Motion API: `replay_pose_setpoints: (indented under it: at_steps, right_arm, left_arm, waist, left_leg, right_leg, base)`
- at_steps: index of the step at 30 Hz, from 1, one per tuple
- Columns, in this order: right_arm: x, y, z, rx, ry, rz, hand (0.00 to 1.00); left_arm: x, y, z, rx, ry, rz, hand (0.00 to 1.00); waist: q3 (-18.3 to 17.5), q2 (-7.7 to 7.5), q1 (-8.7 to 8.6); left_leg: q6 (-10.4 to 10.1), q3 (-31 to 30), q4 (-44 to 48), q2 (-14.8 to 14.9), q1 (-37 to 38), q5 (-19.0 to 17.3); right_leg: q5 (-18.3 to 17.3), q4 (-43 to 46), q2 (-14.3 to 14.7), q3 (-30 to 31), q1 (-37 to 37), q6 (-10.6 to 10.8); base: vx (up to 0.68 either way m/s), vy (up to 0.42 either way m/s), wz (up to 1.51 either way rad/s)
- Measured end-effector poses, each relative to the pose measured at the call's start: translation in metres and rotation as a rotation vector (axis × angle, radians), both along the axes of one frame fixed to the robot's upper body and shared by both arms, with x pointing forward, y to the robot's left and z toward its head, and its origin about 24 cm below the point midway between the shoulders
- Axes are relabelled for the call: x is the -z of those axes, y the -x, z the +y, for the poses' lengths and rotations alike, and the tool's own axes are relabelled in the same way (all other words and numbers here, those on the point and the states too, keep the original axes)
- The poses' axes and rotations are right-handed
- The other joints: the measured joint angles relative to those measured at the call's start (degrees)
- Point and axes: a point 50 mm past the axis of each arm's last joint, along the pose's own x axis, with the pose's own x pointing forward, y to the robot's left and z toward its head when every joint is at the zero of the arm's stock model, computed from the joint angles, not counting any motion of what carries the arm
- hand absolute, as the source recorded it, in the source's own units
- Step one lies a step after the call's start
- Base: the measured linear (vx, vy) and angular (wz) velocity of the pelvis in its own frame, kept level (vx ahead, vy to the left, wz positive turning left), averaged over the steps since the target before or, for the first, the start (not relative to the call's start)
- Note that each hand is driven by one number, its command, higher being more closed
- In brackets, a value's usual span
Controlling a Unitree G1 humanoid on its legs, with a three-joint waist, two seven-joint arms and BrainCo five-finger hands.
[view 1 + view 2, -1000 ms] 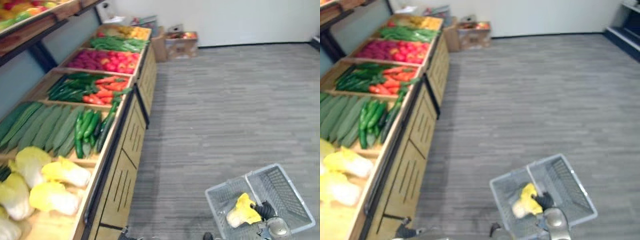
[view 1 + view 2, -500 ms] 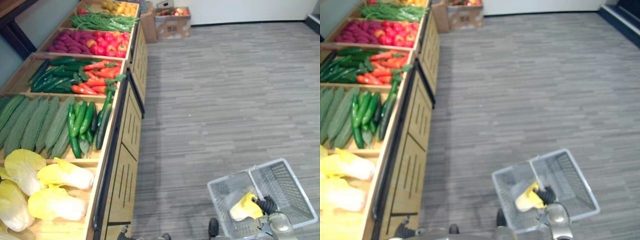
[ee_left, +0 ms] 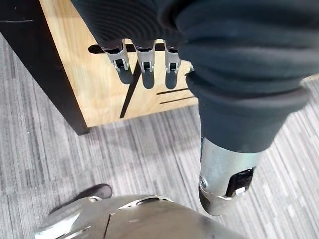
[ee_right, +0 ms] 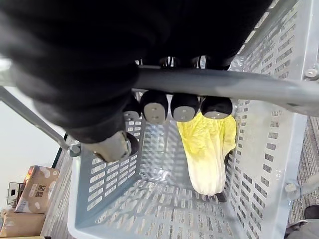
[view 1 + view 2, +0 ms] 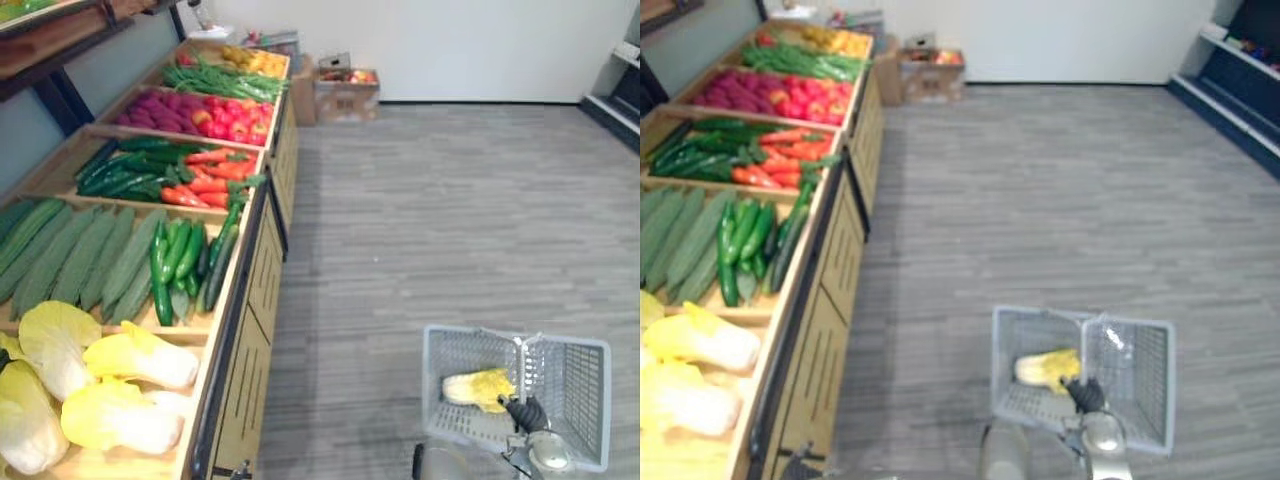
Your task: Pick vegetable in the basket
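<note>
A grey plastic basket (image 5: 572, 385) hangs over the floor at the lower right, and my right hand (image 5: 526, 413) is shut on its handle (image 4: 239, 84). One yellow-white napa cabbage (image 4: 207, 152) lies inside it, also seen as the cabbage (image 5: 1048, 368) in the eye views. More napa cabbages (image 5: 120, 390) lie in the nearest wooden bin at the lower left. My left hand (image 3: 142, 55) hangs beside the stand's wooden front with its fingers straight and nothing in it.
A long wooden produce stand (image 5: 245, 300) runs along the left, with bins of cucumbers (image 5: 185, 255), gourds (image 5: 80, 260), carrots (image 5: 205, 185), red vegetables and green beans. Cardboard boxes (image 5: 345, 90) stand at its far end. Grey floor stretches to the right, and a dark shelf (image 5: 1240, 90) stands at the far right.
The camera has tilted up, showing more of the far wall. The basket has swung round under my right hand, and the cabbage now lies flat across it.
</note>
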Motion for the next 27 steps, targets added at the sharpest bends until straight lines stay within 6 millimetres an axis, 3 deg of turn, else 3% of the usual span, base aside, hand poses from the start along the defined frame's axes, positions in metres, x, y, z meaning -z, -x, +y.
replay_pose_setpoints:
  at_steps: [3, 4, 5, 6, 8, 9, 13, 16, 18, 20, 22, 24, 27]
  right_arm:
    - [-0.001, -0.002, -0.001, 0.007, -0.003, -0.007, 1.00]
    - [-0.002, -0.003, -0.002, 0.019, -0.006, -0.012, 1.00]
    - [-0.002, -0.004, -0.001, 0.020, -0.007, -0.013, 1.00]
    - [-0.002, -0.004, -0.001, 0.021, -0.009, -0.013, 1.00]
    - [-0.004, -0.009, -0.002, 0.020, -0.006, -0.028, 1.00]
    - [-0.006, -0.014, 0.001, 0.017, -0.011, -0.039, 1.00]
    - [-0.004, -0.007, -0.004, 0.046, -0.009, -0.032, 1.00]
    - [0.000, -0.001, -0.005, 0.054, -0.014, -0.010, 1.00]
    - [0.004, 0.007, -0.005, 0.058, -0.017, 0.016, 1.00]
    - [0.005, 0.010, -0.006, 0.063, -0.014, 0.022, 1.00]
    - [0.006, 0.016, -0.009, 0.092, 0.000, 0.034, 1.00]
    - [0.007, 0.021, -0.011, 0.107, 0.004, 0.042, 1.00]
    - [0.007, 0.024, -0.017, 0.133, 0.009, 0.043, 1.00]
  left_arm:
    - [0.000, 0.002, 0.003, -0.047, -0.003, 0.002, 0.00]
    - [0.000, 0.002, 0.004, -0.056, -0.005, 0.002, 0.00]
    - [0.000, 0.003, 0.004, -0.057, -0.006, 0.003, 0.00]
    - [0.000, 0.003, 0.003, -0.058, -0.006, 0.002, 0.00]
    - [0.000, -0.004, -0.002, -0.052, 0.004, -0.010, 0.00]
    - [-0.001, -0.009, -0.002, -0.048, 0.001, -0.024, 0.00]
    - [-0.001, -0.018, -0.012, -0.042, 0.022, -0.051, 0.00]
    - [0.000, -0.019, -0.014, -0.041, 0.030, -0.049, 0.00]
    - [0.001, -0.014, -0.016, -0.066, 0.034, -0.044, 0.00]
    - [0.000, -0.015, -0.015, -0.102, 0.034, -0.060, 0.00]
    - [-0.001, -0.016, -0.014, -0.167, 0.037, -0.084, 0.00]
    - [-0.001, -0.013, -0.011, -0.248, 0.044, -0.096, 0.00]
    - [-0.001, -0.010, -0.010, -0.294, 0.043, -0.096, 0.00]
  waist:
    - [0.52, -0.57, 0.01]
    - [0.95, -1.19, 0.01]
    - [1.31, -1.05, -0.03]
    - [1.59, -0.46, -0.11]
    - [1.58, 1.76, 0.09]
    - [1.47, 1.99, 0.14]
    - [0.91, 2.52, -0.96]
    - [0.90, 2.50, -0.85]
    - [0.83, 2.77, -0.29]
    - [1.21, 1.85, 0.75]
    - [1.04, 2.20, 0.66]
    - [1.11, 1.80, 0.69]
    - [1.05, 1.88, 0.76]
  left_leg:
    - [-1.61, -0.33, -0.63, 0.56, 0.25, 0.35]
    - [-3.11, -0.57, -0.66, 1.05, 1.39, -0.52]
    - [-3.86, -0.66, -0.67, 1.41, 2.25, -0.99]
    - [-5.33, -1.21, -0.71, 2.59, 3.50, -1.93]
    - [-6.85, -2.13, -0.58, 5.44, 3.60, -1.78]
    - [-8.01, -2.29, -0.32, 6.41, 3.84, -0.75]
    - [-9.33, -5.96, 5.45, 8.26, 1.91, 0.77]
    - [-13.30, -9.50, 16.82, 8.21, -3.83, 5.74]
    - [-16.48, -10.19, 26.01, 8.02, -7.20, 13.61]
    - [-16.56, -10.06, 32.54, 8.11, -9.97, 18.68]
    - [-15.82, -7.26, 38.22, 10.22, -13.60, 14.63]
    - [-12.60, -3.14, 33.46, 12.86, -15.43, 12.67]
    - [-11.99, -4.62, 16.08, 13.70, -17.57, 12.75]
  right_leg:
    - [1.66, -17.22, 1.86, -2.09, 1.18, 1.65]
    - [4.92, -25.33, 2.62, -1.81, 2.42, 1.57]
    - [7.16, -26.99, 2.87, -1.71, 3.08, 1.41]
    - [12.34, -27.30, 3.88, -2.28, 4.25, 0.22]
    - [8.85, -23.49, 6.60, -3.03, 3.20, -2.04]
    - [6.16, -19.45, 7.09, -3.34, 1.82, -2.81]
    - [-0.49, -13.26, 6.92, -6.43, 2.12, -3.83]
    - [-2.57, -13.69, 6.25, -7.78, 4.88, -4.60]
    - [-4.61, -14.30, 6.05, -8.31, 8.40, -5.55]
    - [-5.49, -15.88, 5.54, -8.41, 10.99, -6.00]
    - [-5.75, -18.17, 5.09, -9.98, 15.18, -6.36]
    - [-5.85, -20.43, 4.08, -11.17, 18.37, -6.22]
    - [-6.39, -21.47, 2.68, -13.33, 19.76, -4.97]
  base:
    - [0.28, -0.091, 0.18]
    - [0.34, -0.170, 0.18]
    - [0.45, -0.240, 0.17]
    - [0.39, -0.214, 0.03]
    - [0.38, -0.214, -0.08]
    - [0.34, -0.219, -0.06]
    - [0.29, -0.202, 0.33]
    - [0.26, -0.166, 0.28]
    - [0.27, -0.142, 0.14]
    - [0.25, -0.136, 0.09]
    - [0.25, -0.112, 0.28]
    - [0.20, -0.049, 0.33]
    - [0.10, 0.056, 0.34]
